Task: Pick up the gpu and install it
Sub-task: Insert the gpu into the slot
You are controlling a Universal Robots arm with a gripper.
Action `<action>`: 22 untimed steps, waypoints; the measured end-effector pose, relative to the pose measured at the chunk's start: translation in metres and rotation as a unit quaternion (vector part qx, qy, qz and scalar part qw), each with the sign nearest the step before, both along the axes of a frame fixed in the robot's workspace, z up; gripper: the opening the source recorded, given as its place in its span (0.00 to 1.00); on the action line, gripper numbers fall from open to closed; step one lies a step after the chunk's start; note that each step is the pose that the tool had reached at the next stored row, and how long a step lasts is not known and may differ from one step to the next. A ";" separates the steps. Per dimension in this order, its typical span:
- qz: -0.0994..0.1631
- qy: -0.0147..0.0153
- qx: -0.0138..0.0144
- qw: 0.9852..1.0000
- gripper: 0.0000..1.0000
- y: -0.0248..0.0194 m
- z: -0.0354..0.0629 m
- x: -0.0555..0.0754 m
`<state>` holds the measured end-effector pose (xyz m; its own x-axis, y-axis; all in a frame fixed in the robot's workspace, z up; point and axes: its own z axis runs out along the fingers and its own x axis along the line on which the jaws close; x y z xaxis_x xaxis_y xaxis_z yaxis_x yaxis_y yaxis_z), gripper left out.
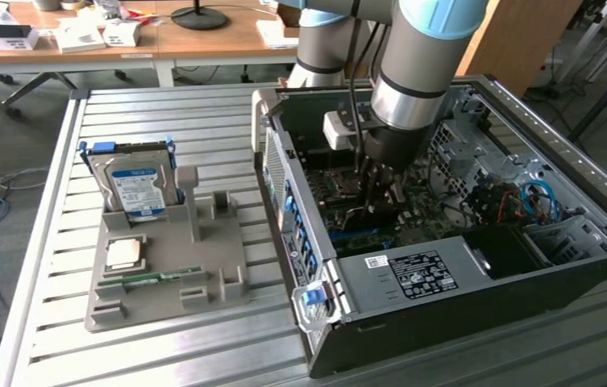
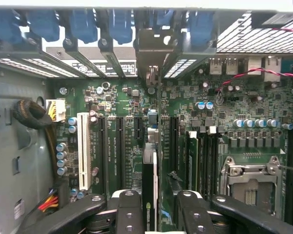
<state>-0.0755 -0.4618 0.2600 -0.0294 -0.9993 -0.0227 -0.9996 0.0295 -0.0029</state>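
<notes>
Item: gpu (image 2: 148,190), edge-on, between my part-open fingers, standing in its motherboard (image 2: 234,97) slot inside the case (image 1: 496,322). Hazard, my judgement: if its edge sits crooked in the slot, pressing could jam or crack it.

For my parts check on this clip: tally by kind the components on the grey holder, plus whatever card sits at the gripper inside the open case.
hard drive: 1
square processor chip: 1
RAM stick: 1
gpu: 1
Total: 4
</notes>
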 end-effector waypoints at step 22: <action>0.000 0.000 0.000 1.000 0.34 0.0000 0.0630 0.000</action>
<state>-0.0753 -0.4618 0.3230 -0.0294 -0.9993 -0.0225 -0.9996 0.0295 -0.0028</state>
